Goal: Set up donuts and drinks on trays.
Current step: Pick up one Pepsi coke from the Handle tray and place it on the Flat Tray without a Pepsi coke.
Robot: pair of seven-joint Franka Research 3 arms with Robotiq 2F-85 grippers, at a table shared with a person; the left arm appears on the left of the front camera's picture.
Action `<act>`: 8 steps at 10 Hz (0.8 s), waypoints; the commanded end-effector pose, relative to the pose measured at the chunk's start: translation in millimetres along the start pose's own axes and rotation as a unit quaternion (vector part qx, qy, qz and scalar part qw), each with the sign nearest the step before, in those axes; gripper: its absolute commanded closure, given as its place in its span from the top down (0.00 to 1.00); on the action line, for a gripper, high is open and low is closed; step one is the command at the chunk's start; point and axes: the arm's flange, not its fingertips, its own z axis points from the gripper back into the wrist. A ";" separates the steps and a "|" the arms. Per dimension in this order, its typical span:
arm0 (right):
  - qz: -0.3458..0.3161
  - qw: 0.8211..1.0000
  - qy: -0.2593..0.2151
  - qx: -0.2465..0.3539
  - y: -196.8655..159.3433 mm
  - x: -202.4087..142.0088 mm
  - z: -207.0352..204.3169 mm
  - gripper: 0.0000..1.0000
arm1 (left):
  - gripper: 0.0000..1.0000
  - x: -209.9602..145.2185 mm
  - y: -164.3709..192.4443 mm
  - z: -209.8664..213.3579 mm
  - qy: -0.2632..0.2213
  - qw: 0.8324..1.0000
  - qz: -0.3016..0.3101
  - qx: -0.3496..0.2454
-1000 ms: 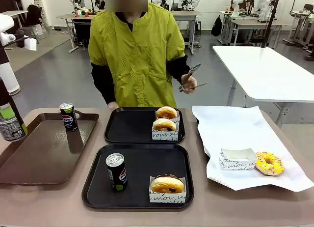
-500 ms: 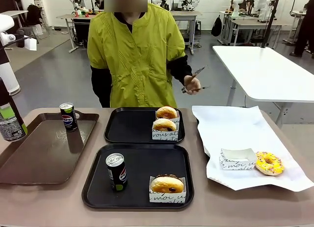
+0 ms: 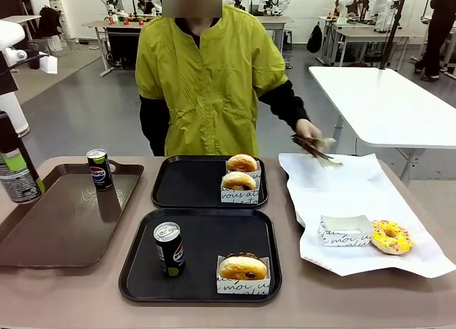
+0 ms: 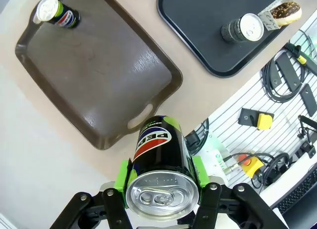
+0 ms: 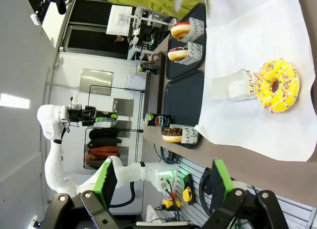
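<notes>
Left gripper (image 4: 159,175) closed partway, holds can (image 4: 158,149) up over brown tray (image 4: 99,75) edge. Right gripper (image 5: 163,187) wide open, empty, near yellow donut (image 5: 277,85). Far tray (image 3: 185,186) has two donuts (image 3: 241,171), no can. Can may slip from pads (image 4: 123,174), or tip if set down crooked. May bump donuts.

Through my front camera I see a grey floor (image 3: 78,115) running back through a large, evenly lit room. A long white table (image 3: 385,101) stands at the right of the frame. More work tables (image 3: 356,30) line the white back wall (image 3: 313,5) along the top edge. My own tan tabletop (image 3: 320,300) lies along the bottom. In my left wrist camera, a white slatted panel (image 4: 287,110) sits at the right.
</notes>
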 end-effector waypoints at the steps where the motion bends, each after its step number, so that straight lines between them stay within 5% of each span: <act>1: 0.008 1.000 -0.003 0.011 0.1 1.6 0.0 1.00 | 0.59 34.8 -4.5 1.1 -0.020 1.000 -0.021 0.004; 8: 0.008 1.000 -0.003 0.011 0.1 1.6 0.0 1.00 | 0.59 125.7 -30.9 -42.0 -0.068 0.998 -0.012 0.004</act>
